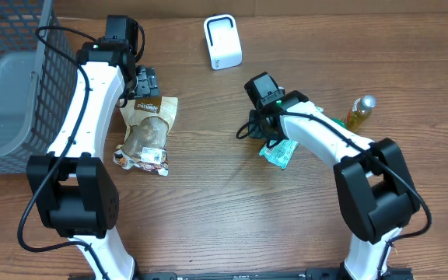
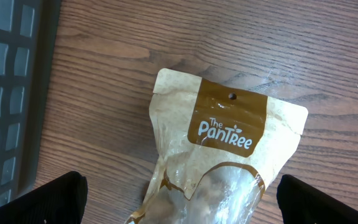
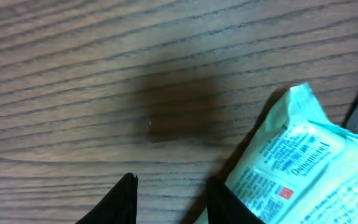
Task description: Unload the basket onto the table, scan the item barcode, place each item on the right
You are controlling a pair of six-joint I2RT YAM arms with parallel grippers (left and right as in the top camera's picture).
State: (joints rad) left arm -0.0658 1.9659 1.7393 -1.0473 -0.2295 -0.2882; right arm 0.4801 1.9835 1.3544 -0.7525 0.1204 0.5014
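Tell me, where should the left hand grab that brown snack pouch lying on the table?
Probably the brown header strip of the pouch: it is flat and thin, while the belly bulges. Come from above, at the far end, where the open left hand hovers.
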